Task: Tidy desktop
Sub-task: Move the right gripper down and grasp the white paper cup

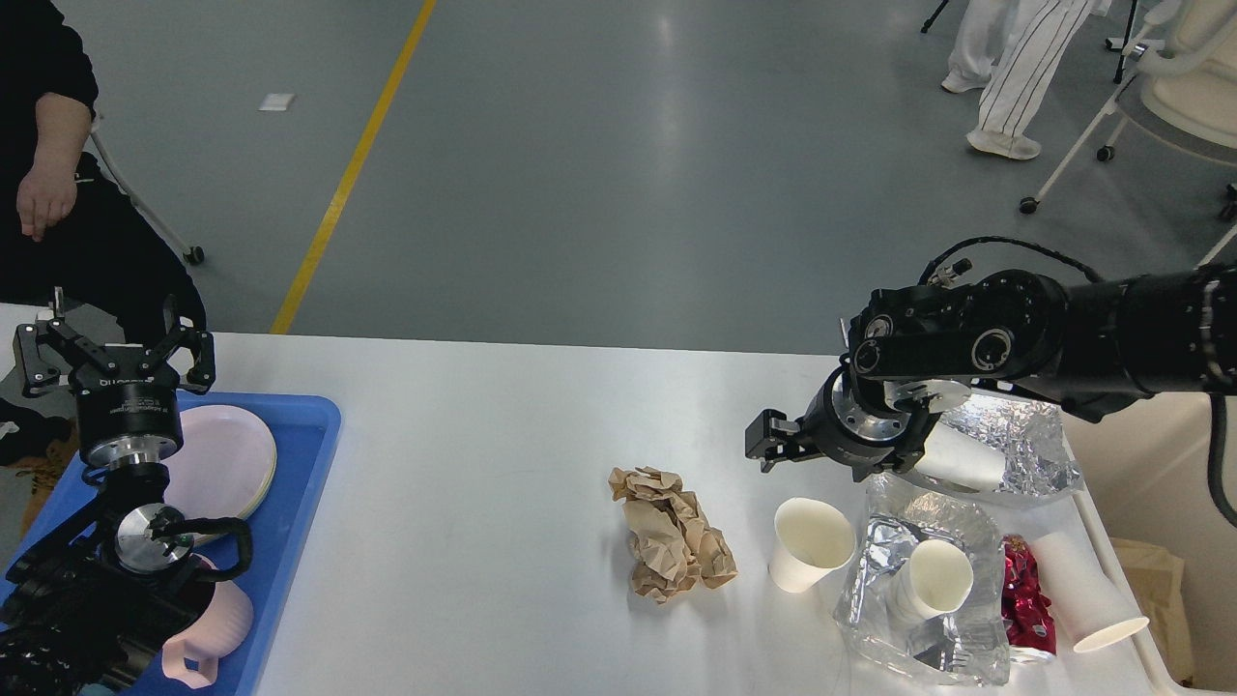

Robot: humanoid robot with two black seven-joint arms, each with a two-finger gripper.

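Observation:
The white desktop point(483, 464) holds a crumpled brown paper point(672, 546), an upright white paper cup point(810, 543), a second cup point(935, 578) standing in crumpled foil point(908, 522), a cup point(962, 462) lying in another foil piece point(1029, 445), a crushed red can point(1024, 599) and a cup on its side point(1087, 590). My right gripper point(765, 440) hangs above the table, up and left of the upright cup, holding nothing; its fingers are dark and side-on. My left gripper point(114, 356) is open and empty above the blue tray point(295, 503).
The blue tray holds stacked pink plates point(227, 459) and a pink mug point(208, 638). A cream bin point(1160, 503) stands off the table's right end. A seated person point(48, 193) is at far left; chairs and a walking person are at back right.

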